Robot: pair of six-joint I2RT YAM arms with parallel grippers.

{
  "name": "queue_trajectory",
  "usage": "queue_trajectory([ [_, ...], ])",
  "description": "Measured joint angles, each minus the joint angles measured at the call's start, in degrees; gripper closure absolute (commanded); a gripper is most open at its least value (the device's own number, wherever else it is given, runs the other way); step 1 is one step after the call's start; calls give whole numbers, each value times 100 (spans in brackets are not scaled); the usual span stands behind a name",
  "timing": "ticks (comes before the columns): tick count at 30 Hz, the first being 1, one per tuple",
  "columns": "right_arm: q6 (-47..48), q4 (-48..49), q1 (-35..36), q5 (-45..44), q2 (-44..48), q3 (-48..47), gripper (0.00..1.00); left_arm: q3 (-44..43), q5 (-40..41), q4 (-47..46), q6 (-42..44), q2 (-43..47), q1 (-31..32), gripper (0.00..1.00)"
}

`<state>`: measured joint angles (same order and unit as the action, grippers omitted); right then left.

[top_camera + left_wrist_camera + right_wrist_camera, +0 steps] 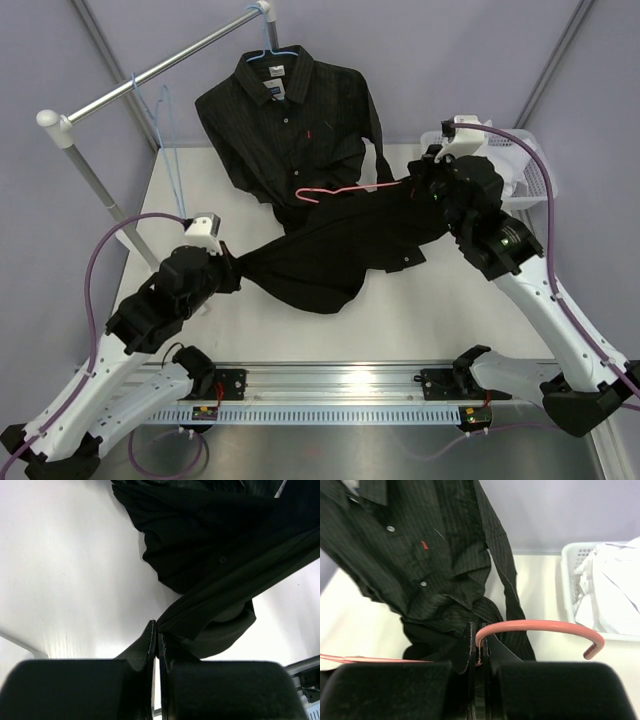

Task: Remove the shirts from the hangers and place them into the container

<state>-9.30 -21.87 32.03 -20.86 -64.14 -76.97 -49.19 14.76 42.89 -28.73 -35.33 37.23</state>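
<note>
Left gripper (236, 268) is fully closed, pinching a bunched end of the black shirt (330, 255). In the left wrist view the fabric comes out right at the fingertips (151, 639) and spreads away ahead of them, over the desk (420, 320).

Right gripper (422, 183) is clamped shut too, but on the pink hanger (340, 192), not the cloth. In the right wrist view the wire sits between the fingers just where the hook starts, and the hook curves off to one side past them. The other end of the black shirt hangs right under this gripper, so the shirt is stretched in a sagging band from one gripper to the other. Can't tell how much of it is actually on the hanger.

Beyond the right gripper, the pinstripe shirt (290, 120) hangs on a blue hanger (272, 52) from the rail (160, 72), with its hem dropping close to the fingers. The basket (568, 575) is off to the gripper's side, near but not touching, with the white shirt (615, 585) piled inside.
</note>
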Motion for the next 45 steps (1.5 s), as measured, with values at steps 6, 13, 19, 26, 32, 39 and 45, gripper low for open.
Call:
queue_trajectory([
  [6, -90, -22, -24, 361, 339, -129, 100, 170, -328, -48, -15, 68, 0, 54],
  [13, 140, 378, -173, 1102, 629, 63, 100, -188, -756, 304, 372, -107, -46, 4],
  [19, 448, 605, -61, 1926, 605, 511, 100, -1517, -1733, 337, 970, -658, -48, 4],
  [26, 748, 756, 212, 2763, 442, 1040, 100, -2653, -2776, 225, 1425, -1333, -48, 10],
  [32, 994, 901, 332, 3082, 251, 1137, 100, -2798, -3447, 192, 1491, -2046, -48, 18],
  [39, 1213, 994, 435, 3156, -90, 1045, 100, -2791, -3886, 214, 1471, -2905, 125, 26],
  [45, 1298, 999, 468, 3158, -240, 911, 100, -2708, -3893, 216, 1464, -3056, 358, 33],
])
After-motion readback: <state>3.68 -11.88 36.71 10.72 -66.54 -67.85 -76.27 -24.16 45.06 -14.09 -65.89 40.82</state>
